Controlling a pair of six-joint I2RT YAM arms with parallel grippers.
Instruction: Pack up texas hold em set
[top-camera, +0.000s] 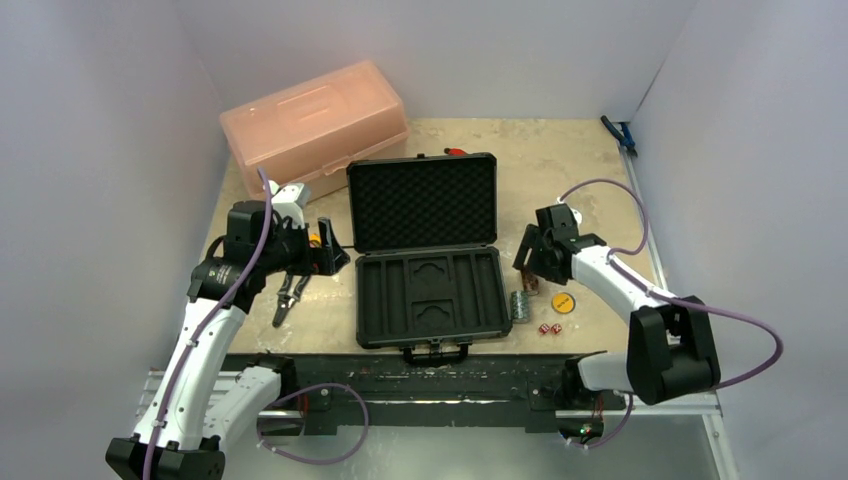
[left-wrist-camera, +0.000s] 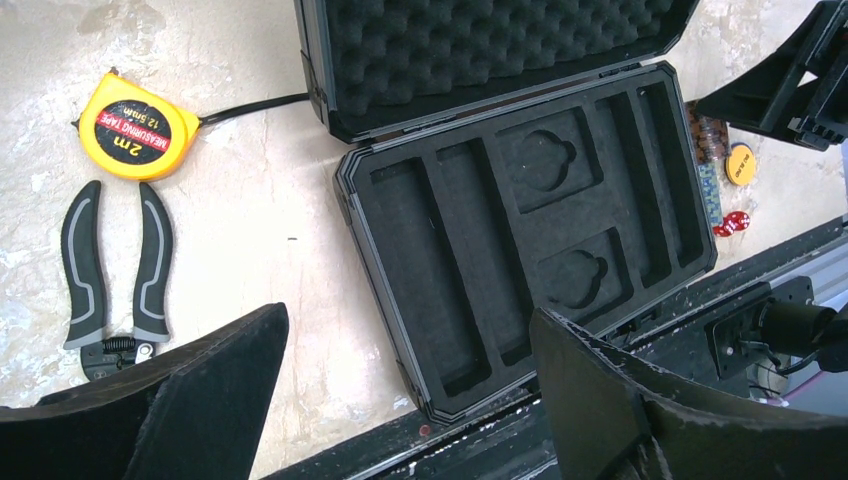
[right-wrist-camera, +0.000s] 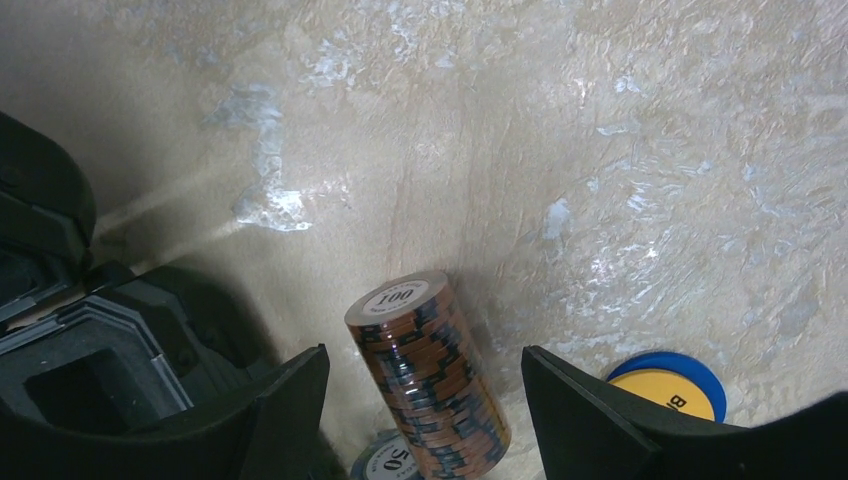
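view from above: black case (top-camera: 424, 205) lies open between my arms, every slot of its moulded tray (top-camera: 432, 300) unfilled. my right gripper (top-camera: 527, 268) hangs over the chip stacks (top-camera: 521, 305). yellow disc (top-camera: 563, 301) and red dice (top-camera: 549, 328) lie just outside its fingers. my left gripper (top-camera: 328, 255) waits at the case's other side.

left wrist view: fingers (left-wrist-camera: 205, 400) spread wide, holding nothing. the tray lies between and beyond them, with tape measure (left-wrist-camera: 137, 125) and pliers (left-wrist-camera: 115, 275) beyond the left finger.

right wrist view: fingers (right-wrist-camera: 285, 420) spread, brown-red stack (right-wrist-camera: 428, 375) between them, touched by neither. grey stack (right-wrist-camera: 385, 462) sits just beside it. step in hand, i judge: the first pick. next i must pinch the whole stack squarely, lest chips fan out, then carry it to a long slot.
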